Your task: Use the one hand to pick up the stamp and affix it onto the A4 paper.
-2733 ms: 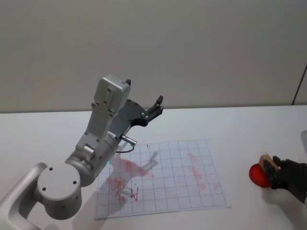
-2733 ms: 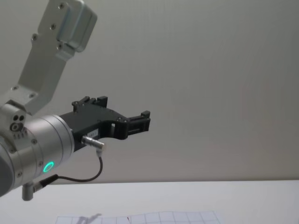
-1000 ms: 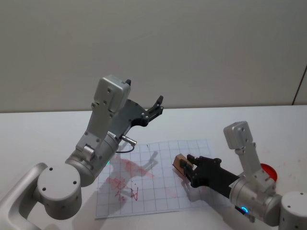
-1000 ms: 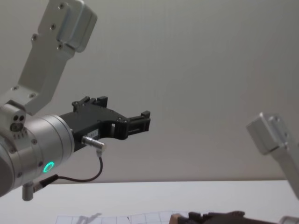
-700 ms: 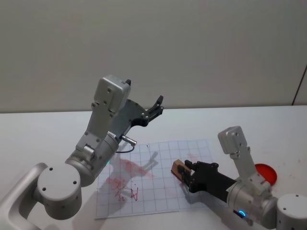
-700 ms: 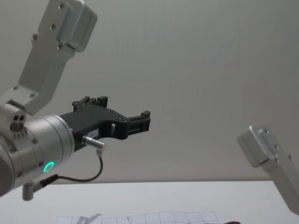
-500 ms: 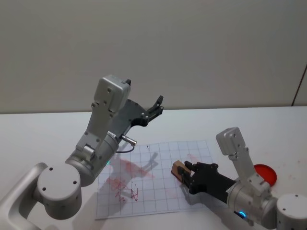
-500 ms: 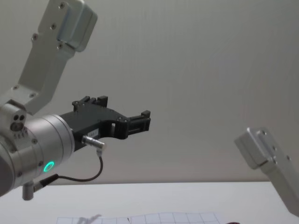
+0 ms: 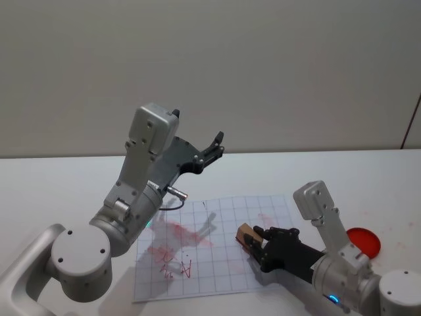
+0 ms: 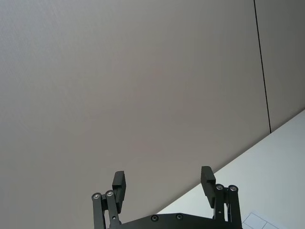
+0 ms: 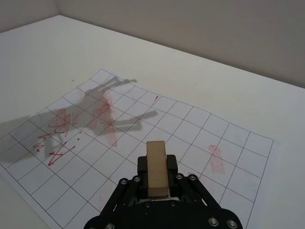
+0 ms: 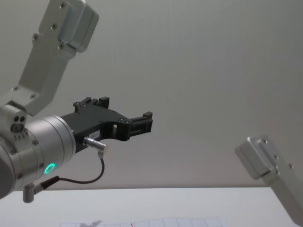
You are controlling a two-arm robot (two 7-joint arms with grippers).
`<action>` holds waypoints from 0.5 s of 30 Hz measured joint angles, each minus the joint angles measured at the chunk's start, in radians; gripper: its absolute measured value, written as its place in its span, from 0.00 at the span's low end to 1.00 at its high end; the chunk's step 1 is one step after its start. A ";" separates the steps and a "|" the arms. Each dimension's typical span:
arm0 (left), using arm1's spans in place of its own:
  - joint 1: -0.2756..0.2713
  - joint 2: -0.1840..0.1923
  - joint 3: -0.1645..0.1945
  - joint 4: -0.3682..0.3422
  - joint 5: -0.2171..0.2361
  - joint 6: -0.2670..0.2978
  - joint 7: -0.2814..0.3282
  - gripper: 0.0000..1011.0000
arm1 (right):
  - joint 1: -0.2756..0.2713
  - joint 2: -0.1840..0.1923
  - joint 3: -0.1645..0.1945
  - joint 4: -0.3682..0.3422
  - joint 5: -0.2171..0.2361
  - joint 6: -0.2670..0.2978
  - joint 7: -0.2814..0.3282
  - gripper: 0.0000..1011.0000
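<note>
- My right gripper (image 9: 253, 242) sits low over the right half of the paper (image 9: 217, 217). Its jaws are closed snugly on the stamp (image 11: 156, 168), one against each flank of the block.
- The stamp is held tilted, with its lower end aimed at the grid squares near the middle of the paper. From the right wrist view I see only its upper end sticking out between the jaws.
- I can't tell whether the stamp face is touching the sheet or is just above it. The head view puts the block very close to the paper and shows no clear gap.
- As I judge it, the pick-up and the carry across to the paper are done. What's left is a firm, flat press onto the sheet and then a clean lift.
- The paper already carries red prints (image 11: 217, 160) and a red scribble (image 9: 174, 266) near its left front corner. A new mark will read best on a bare square.
- A red disc (image 9: 364, 242) lies on the surface (image 9: 66, 191), well to the right of the paper and apart from it.
- My left gripper (image 10: 163, 177) is parked high above the far left part of the paper. Its jaws are spread wide and hold nothing.
</note>
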 joint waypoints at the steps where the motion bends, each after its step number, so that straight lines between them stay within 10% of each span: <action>1: 0.000 0.000 0.000 0.000 0.000 0.000 0.000 0.99 | 0.000 0.000 0.000 0.000 0.000 -0.004 -0.001 0.21; 15: 0.000 0.000 0.000 0.000 0.000 0.000 0.000 0.99 | 0.017 -0.008 0.019 -0.067 0.078 -0.084 -0.061 0.21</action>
